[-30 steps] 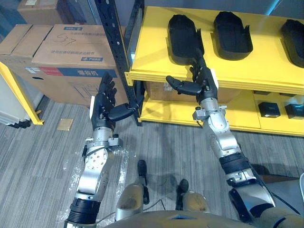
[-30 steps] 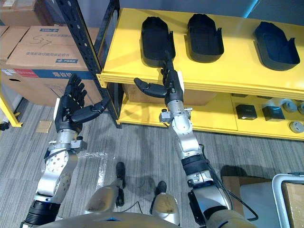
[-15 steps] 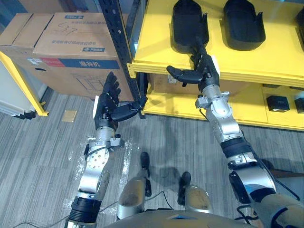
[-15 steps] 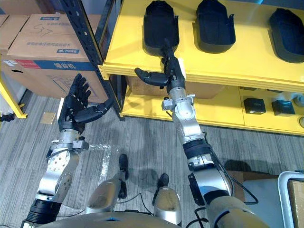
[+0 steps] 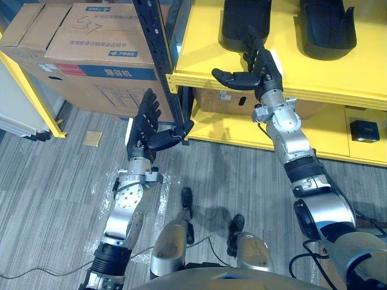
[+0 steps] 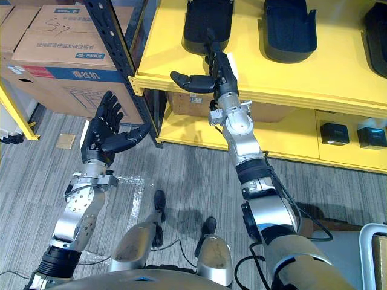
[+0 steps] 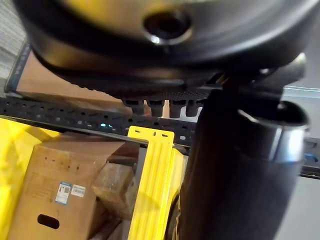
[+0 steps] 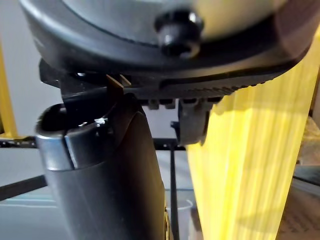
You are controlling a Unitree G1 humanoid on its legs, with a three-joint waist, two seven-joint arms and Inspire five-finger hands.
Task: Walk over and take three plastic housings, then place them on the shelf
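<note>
The right hand (image 5: 264,75) was raised to the front edge of the yellow shelf (image 6: 284,78), fingers straight and thumb held out sideways, gripping nothing. Its fingertips reached over the near end of the nearest plastic housing (image 6: 208,21). The left hand (image 5: 144,134) hung lower, over the floor (image 5: 60,181) beside the black post (image 5: 160,54), fingers spread and empty.

All three housings lay on the shelf's top level: the nearest one, a middle one (image 6: 289,30) and a third (image 6: 378,21) at the far right, well apart from each other. With neither hand carrying one, the taking seemed not yet begun; whether this level was the pick-up spot or the goal could not be told.

Each housing was an open shell with nothing in it. Small dark boxes (image 6: 334,133) sat on the lower level, and closed cardboard boxes (image 5: 78,42) stood left of the post.
</note>
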